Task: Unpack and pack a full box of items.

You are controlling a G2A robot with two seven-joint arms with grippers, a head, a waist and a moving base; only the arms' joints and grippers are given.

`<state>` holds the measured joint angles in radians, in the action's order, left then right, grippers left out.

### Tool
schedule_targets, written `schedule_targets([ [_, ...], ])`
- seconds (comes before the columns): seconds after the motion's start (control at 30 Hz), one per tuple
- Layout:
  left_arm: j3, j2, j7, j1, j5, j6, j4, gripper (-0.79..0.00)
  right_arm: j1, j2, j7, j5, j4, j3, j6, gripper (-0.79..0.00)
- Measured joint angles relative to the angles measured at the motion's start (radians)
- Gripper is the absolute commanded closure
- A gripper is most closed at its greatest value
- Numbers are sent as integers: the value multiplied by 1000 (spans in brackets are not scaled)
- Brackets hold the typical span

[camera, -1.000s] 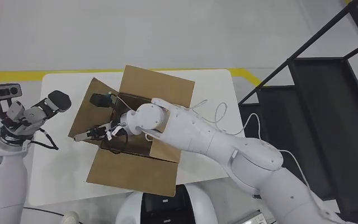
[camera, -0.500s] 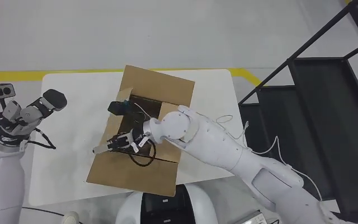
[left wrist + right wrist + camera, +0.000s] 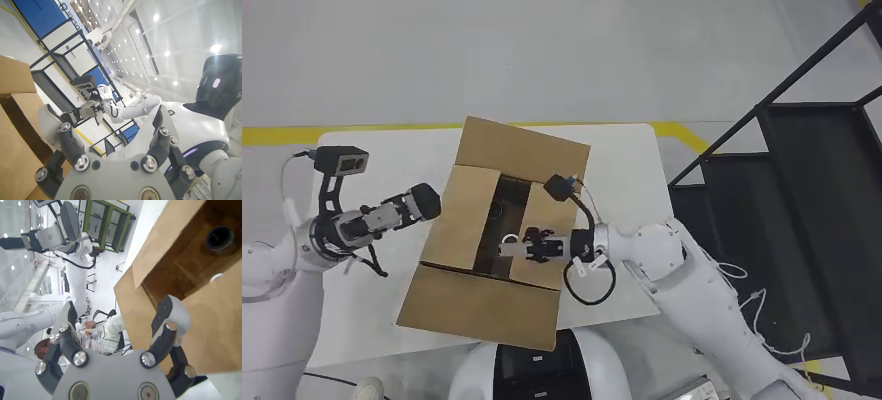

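Standing on the white rectangular table [image 3: 362, 160], the brown corrugated cardboard box [image 3: 527, 150] has its top open, with flat, matte flaps and a shadowed interior. The right gripper [image 3: 512, 245] hovers over the box's right side with its fingers spread and nothing held. In the right wrist view, the right gripper [image 3: 119, 309] has a raw flap edge in the gap between its fingers, with one white, dark-padded finger [image 3: 170, 311] in front of the cardboard; contact cannot be determined. A black round-rimmed item [image 3: 219, 240] lies inside the box. The left gripper [image 3: 427, 200] sits just beside the left flap, apart from it, fingers parted and empty.
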<state>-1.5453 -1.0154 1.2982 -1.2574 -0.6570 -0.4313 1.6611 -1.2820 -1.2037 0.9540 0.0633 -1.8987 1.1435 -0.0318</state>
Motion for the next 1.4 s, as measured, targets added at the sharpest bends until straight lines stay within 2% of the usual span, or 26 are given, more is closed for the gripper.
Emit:
schedule_targets([
  [0.23, 181, -16, -26, 85, 184, 18, -20, -785, -122, 26, -16, -15, -64, 132, 10, -785],
  [0.5, 356, -38, -136, 160, 469, -7, -42, -785, -192, 40, -46, -23, -90, 198, 22, -785],
  [0.73, 452, -51, -169, 222, 608, 81, -102, -785, -218, 48, -53, -42, -84, 222, 32, -785],
  [0.97, 474, -53, -227, 244, 699, 125, -98, -785, -213, 52, -63, -52, -69, 216, 38, -785],
  [1.13, 445, -41, -246, 224, 792, 151, -50, -785, -201, 55, -61, -62, -57, 206, 45, -785],
  [1.4, 384, -24, -259, 182, 803, 159, 38, -785, -192, 59, -64, -75, -45, 196, 54, -785],
])
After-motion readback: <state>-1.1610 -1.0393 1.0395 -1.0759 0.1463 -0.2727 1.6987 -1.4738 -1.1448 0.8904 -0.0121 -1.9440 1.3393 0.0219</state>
